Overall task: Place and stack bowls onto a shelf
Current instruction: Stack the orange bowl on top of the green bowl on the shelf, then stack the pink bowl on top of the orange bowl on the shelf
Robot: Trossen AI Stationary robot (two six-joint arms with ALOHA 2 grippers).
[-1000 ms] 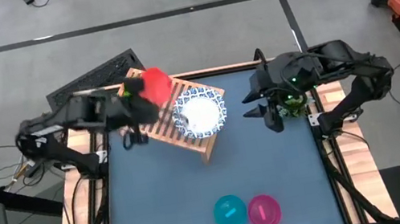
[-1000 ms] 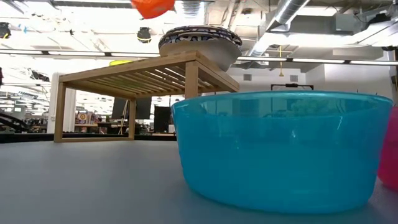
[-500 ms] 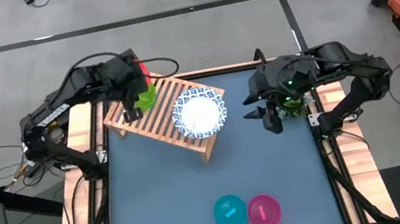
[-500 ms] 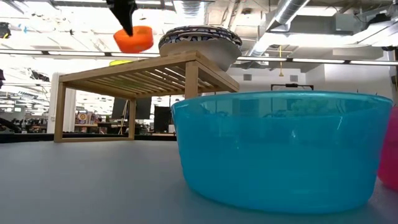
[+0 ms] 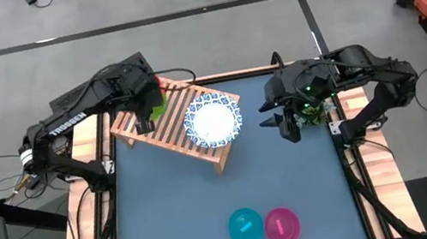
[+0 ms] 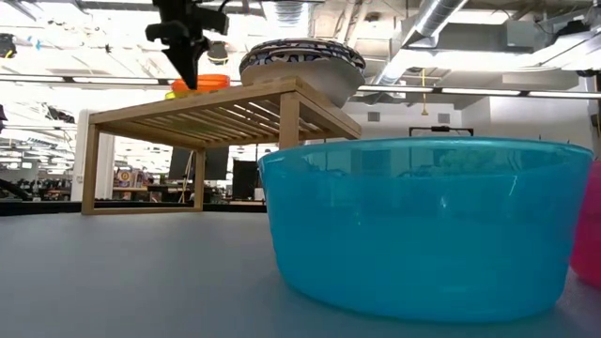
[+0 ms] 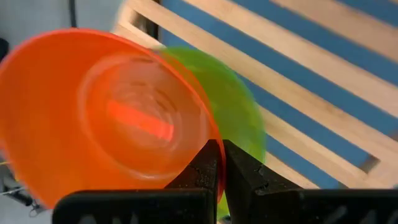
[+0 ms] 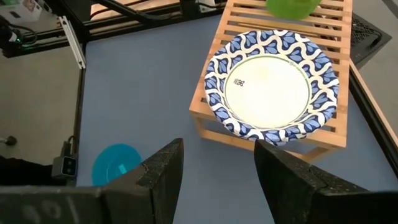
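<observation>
- The left hand [image 7: 217, 163] is over the far left corner of the shelf [image 5: 175, 126], fingers pinched narrow on the rim of the red bowl [image 7: 106, 118].
- In the left wrist view the red bowl sits tilted over the green bowl [image 7: 239, 118], which shows behind it above the slats; whether the two touch cannot be told.
- In the low view the red bowl [image 6: 199, 84] is level with the shelf top, at its far left end.
- A stack of white bowls with blue patterned rims [image 5: 213, 119] stands on the right part of the shelf; how many are in the stack cannot be counted.
- The teal bowl [image 5: 245, 227] and the magenta bowl [image 5: 282, 224] stand just beside each other on the bench [image 5: 292, 176] at its near edge, well apart from the shelf.
- The right hand [image 8: 214, 168] hangs over the right side of the bench, right of the shelf, fingers part open and holding nothing.
- A green bushy plant [image 5: 313, 113] sits beneath the right arm.
</observation>
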